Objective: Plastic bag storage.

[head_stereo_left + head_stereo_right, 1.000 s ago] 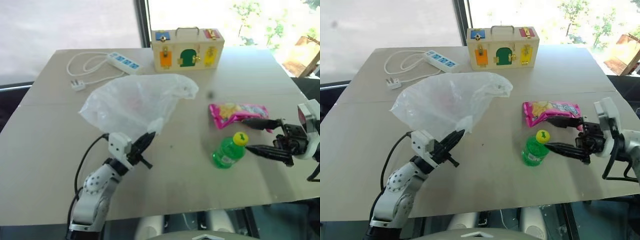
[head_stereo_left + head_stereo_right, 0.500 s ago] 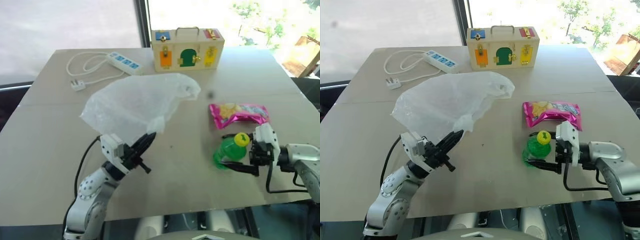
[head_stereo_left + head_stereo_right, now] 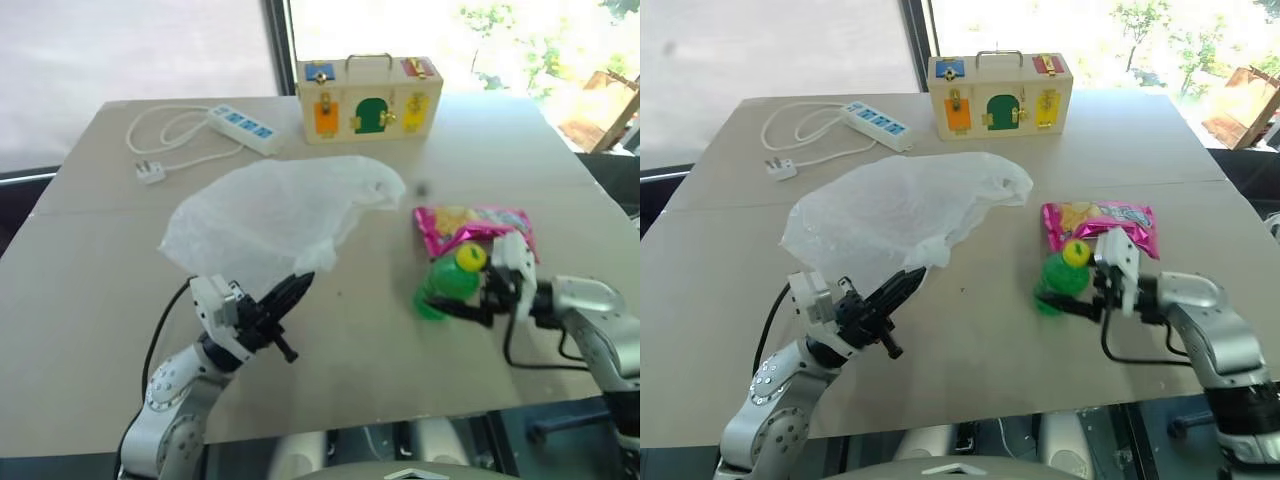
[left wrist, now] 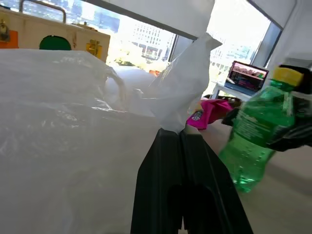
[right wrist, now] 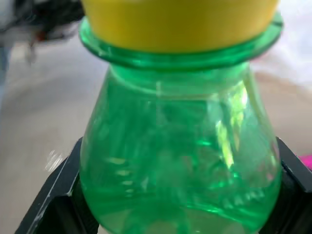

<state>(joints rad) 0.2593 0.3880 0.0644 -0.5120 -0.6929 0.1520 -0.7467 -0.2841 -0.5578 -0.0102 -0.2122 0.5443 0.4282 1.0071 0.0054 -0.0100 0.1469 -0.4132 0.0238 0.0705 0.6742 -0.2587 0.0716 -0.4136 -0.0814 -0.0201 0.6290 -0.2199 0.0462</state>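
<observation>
- Large thin translucent white plastic bag (image 3: 275, 212): heaped on the desk (image 3: 90, 290); probably light, limp, slippery, best pinched at an edge.
- Left gripper (image 4: 181, 134): closed on the bag's corner.
- Right gripper (image 3: 1065, 300): jaws flank a green plastic bottle (image 5: 179, 156).

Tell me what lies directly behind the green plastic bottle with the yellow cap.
Behind the green plastic bottle lies a glossy pink snack packet. The bottle hides the packet's near edge.
</observation>
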